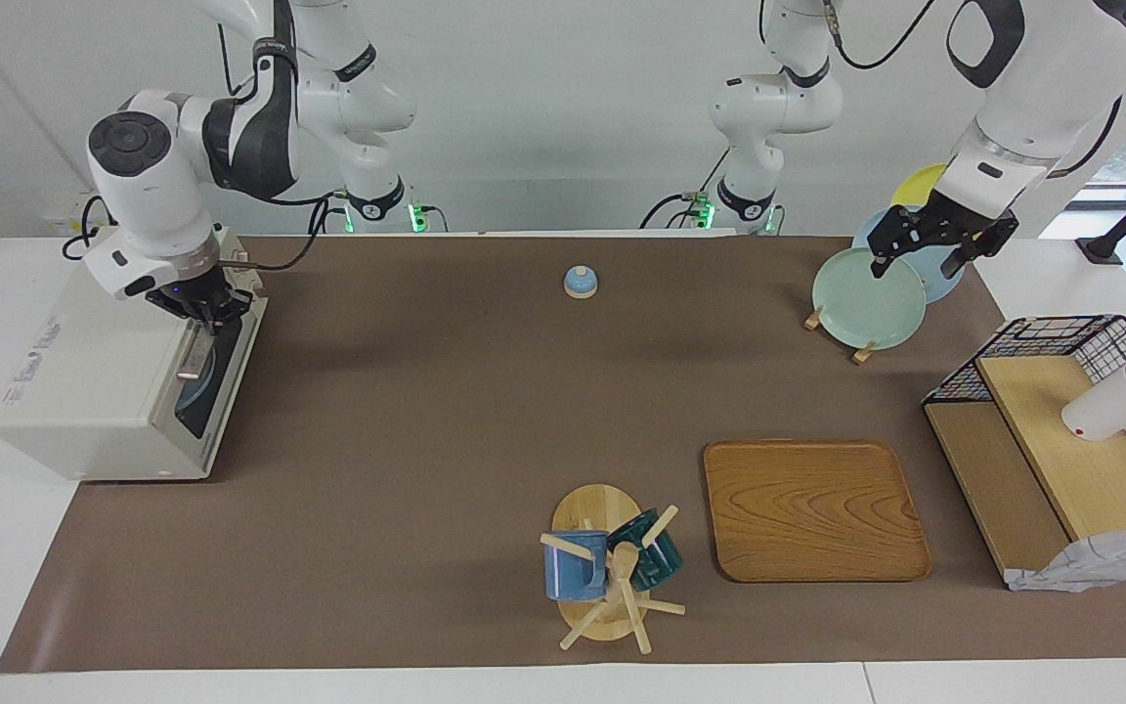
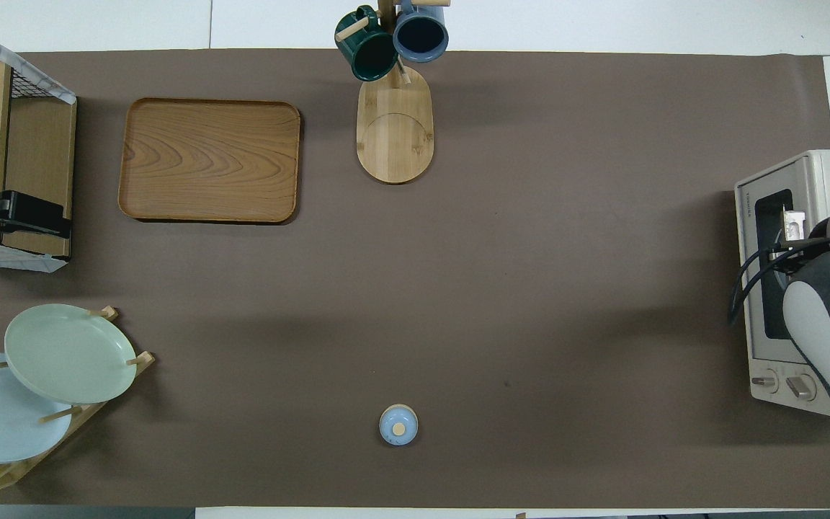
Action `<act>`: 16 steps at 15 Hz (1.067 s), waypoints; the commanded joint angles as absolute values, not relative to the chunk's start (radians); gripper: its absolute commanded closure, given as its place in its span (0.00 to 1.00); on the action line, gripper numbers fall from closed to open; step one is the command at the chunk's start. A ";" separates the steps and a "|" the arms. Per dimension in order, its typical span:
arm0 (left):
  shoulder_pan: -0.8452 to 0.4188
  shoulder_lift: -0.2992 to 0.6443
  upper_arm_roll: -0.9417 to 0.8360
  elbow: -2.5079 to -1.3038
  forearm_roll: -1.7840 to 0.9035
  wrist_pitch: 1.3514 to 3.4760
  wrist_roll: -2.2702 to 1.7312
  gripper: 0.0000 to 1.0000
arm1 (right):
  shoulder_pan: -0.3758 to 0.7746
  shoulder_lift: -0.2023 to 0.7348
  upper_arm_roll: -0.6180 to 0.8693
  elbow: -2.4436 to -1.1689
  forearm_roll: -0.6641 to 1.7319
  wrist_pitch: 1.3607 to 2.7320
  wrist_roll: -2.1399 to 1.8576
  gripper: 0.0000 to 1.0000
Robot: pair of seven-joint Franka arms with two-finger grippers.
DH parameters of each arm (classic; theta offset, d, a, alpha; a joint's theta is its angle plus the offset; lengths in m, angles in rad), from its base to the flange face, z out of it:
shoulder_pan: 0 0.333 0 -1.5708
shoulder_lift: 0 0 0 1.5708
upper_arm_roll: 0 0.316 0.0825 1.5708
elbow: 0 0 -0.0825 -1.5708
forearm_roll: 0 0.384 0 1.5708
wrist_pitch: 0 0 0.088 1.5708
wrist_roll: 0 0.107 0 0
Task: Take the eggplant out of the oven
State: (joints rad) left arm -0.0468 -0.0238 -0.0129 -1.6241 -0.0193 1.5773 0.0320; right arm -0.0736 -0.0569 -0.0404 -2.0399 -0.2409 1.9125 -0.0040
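Oven: the cream-white boxy toaster oven (image 1: 104, 391) stands at the right arm's end of the table (image 1: 407, 411), its dark glass door (image 1: 199, 386) closed.
Eggplant: you cannot see it; it is presumably inside the oven.
Right claw (image 1: 203, 315): fingers together, at the silver bar handle (image 1: 194, 357); whether it touches is unclear.
Left claw (image 1: 925, 242): jaws apart, waiting high up beside the plate rack.
Handling: expect a light, glossy, slippery, slightly soft eggplant; take hold mid-body, across its narrow width.
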 commanded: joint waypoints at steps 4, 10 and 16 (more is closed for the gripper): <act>-0.038 -0.035 -0.021 -1.626 0.005 1.563 0.028 0.00 | -0.069 -0.054 -0.034 -2.141 -0.092 2.052 0.011 1.00; -0.040 -0.037 -0.021 -1.626 0.005 1.563 0.028 0.00 | -0.038 0.057 -0.025 -2.174 -0.066 2.274 0.011 1.00; -0.038 -0.037 -0.021 -1.626 0.005 1.563 0.028 0.00 | 0.006 0.182 -0.025 -2.181 -0.043 2.428 0.055 1.00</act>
State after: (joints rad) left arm -0.0468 -0.0238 -0.0129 -1.6241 -0.0193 1.5773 0.0320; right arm 0.0334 0.1343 -0.0104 -2.2066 -0.0431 2.3646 0.0516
